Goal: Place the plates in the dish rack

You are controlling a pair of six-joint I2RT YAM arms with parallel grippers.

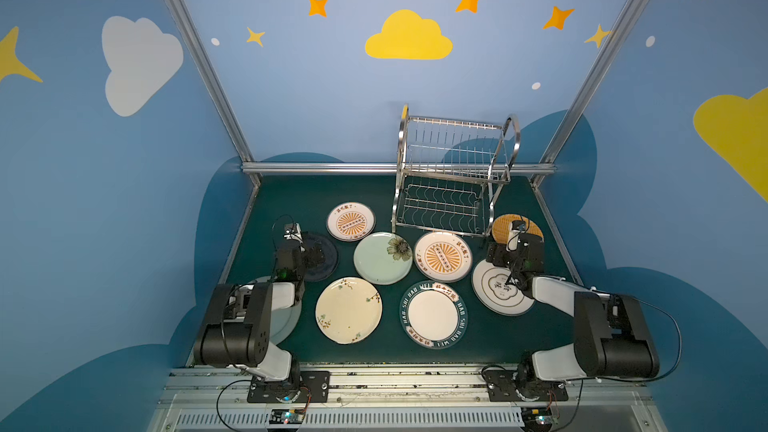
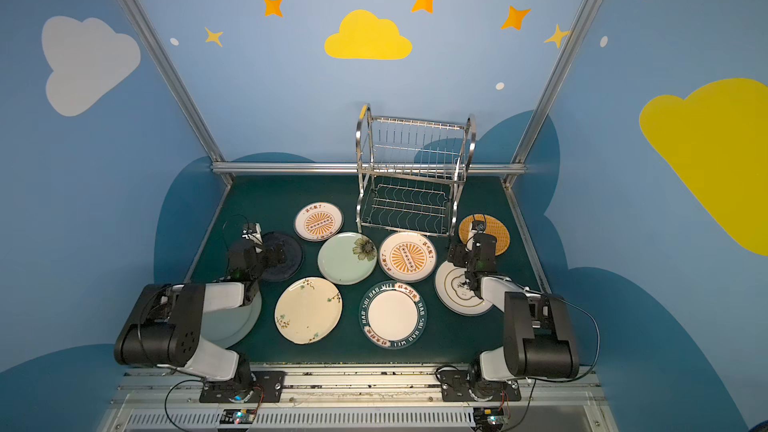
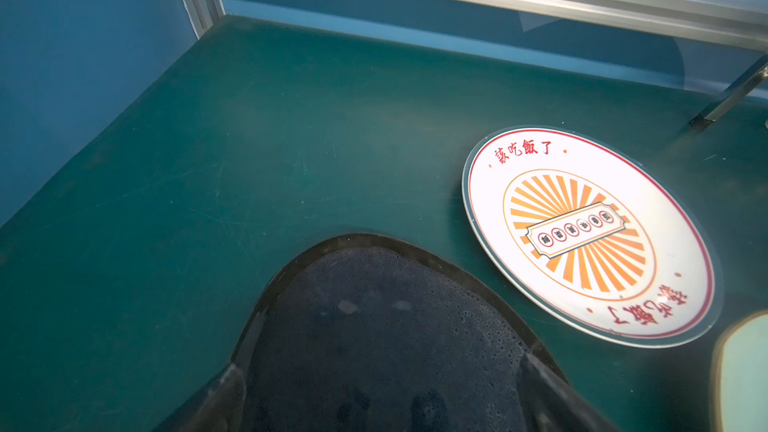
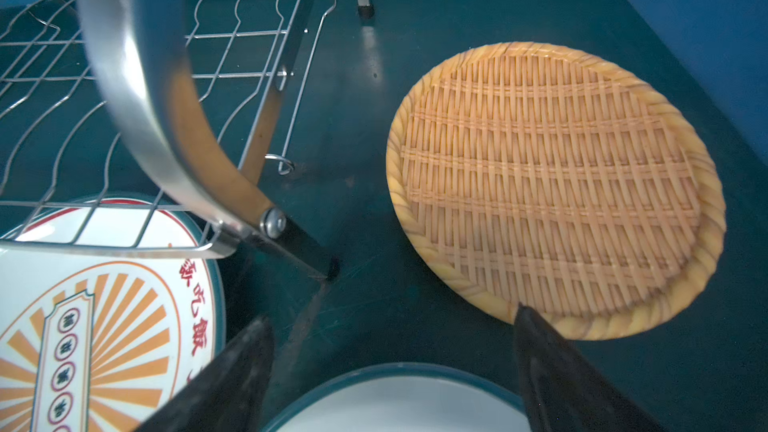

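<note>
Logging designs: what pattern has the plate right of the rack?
The plate: orange basket weave, braided rim; clearest in right wrist view.

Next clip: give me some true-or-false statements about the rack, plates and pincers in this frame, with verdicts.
1. The dish rack holds no plates. True.
2. The left pincer is shut on a plate's rim. False: it is open above the navy plate, holding nothing.
3. The right pincer is open and empty. True.
4. Two sunburst plates lie flat on the table. True.
5. The green flower plate stands in the rack's upper tier. False: it lies flat on the table.
</note>
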